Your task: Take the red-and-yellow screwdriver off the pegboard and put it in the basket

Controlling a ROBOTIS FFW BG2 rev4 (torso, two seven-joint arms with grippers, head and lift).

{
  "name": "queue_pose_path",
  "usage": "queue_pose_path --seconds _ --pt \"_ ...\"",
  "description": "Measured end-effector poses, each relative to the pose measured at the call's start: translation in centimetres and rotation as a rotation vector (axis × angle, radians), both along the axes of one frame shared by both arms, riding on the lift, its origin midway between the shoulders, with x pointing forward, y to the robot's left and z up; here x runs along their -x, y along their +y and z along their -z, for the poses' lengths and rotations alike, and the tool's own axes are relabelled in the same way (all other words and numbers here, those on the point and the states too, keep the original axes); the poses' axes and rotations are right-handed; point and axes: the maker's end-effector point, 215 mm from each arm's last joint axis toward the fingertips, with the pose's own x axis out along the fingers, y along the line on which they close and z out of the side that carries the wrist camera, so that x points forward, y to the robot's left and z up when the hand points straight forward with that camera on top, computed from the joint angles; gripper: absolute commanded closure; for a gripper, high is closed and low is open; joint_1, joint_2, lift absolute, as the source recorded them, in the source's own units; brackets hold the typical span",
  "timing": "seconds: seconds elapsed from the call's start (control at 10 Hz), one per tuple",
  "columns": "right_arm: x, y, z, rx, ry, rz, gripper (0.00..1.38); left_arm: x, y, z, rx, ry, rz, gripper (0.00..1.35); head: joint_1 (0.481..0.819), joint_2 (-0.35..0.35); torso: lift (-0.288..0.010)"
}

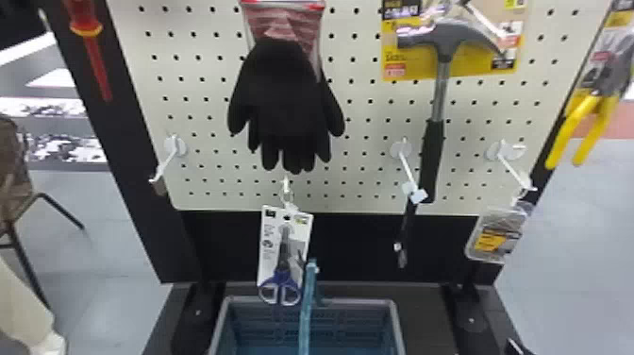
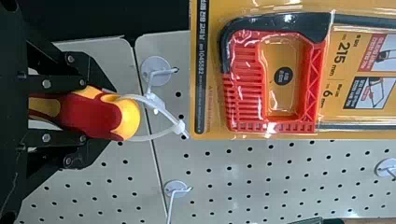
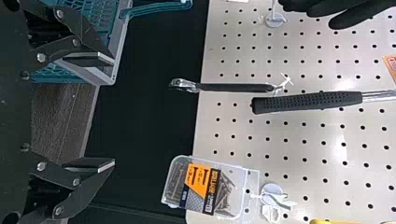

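At the pegboard (image 1: 372, 120), my left gripper (image 2: 100, 112) is clamping the screwdriver (image 1: 97, 59), likely needing its loop (image 2: 180, 127) unhooked next; my right gripper (image 3: 113, 111) is gaping.

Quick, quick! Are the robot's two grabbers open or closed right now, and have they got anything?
Left gripper: closed, holding the screwdriver by its handle.
Right gripper: open, nothing between its fingers.

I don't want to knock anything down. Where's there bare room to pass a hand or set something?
Pass: pegboard between gloves and hammer. Set: dark base right of the basket. Crowded: scissors beside the basket's handle; wrench close to the hammer.
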Motion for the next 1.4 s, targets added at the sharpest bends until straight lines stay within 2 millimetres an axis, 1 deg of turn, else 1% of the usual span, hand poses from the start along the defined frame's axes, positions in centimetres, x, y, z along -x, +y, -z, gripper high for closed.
queue_pose_path --seconds 0.2,0.5,0.8,0.9,1.1,1.3,1.4 --pt "0.0 0.0 0.1 0.002 0.005 -0.001 0.5 0.7 0.3 0.8 0.003 0.008 -0.011 1.02 0.549 0.0 -0.1" --pt "0.1 0.0 0.2 0.006 0.01 -0.002 0.5 1.8 0.9 2.5 0.004 0.032 -0.038 1.02 0.549 0.0 -0.1" --pt "0.1 0.0 0.2 0.009 0.013 -0.004 0.5 2.7 0.8 4.4 -0.005 0.07 -0.043 1.02 0.549 0.0 -0.1" --pt "0.1 0.0 0.3 0.011 0.015 -0.004 0.5 3.1 0.7 5.4 -0.011 0.089 -0.046 1.02 0.549 0.0 -0.1" --pt "0.1 0.0 0.3 0.013 0.016 -0.004 0.5 4.0 0.6 6.7 -0.024 0.113 -0.054 1.02 0.549 0.0 -0.1" --pt "0.1 0.1 0.2 0.015 0.015 -0.004 0.5 5.1 0.6 6.9 -0.027 0.108 -0.067 1.02 0.549 0.0 -0.1" --pt "0.1 0.1 0.2 0.017 0.016 -0.005 0.5 5.7 1.0 6.8 -0.012 0.101 -0.085 1.02 0.549 0.0 -0.1"
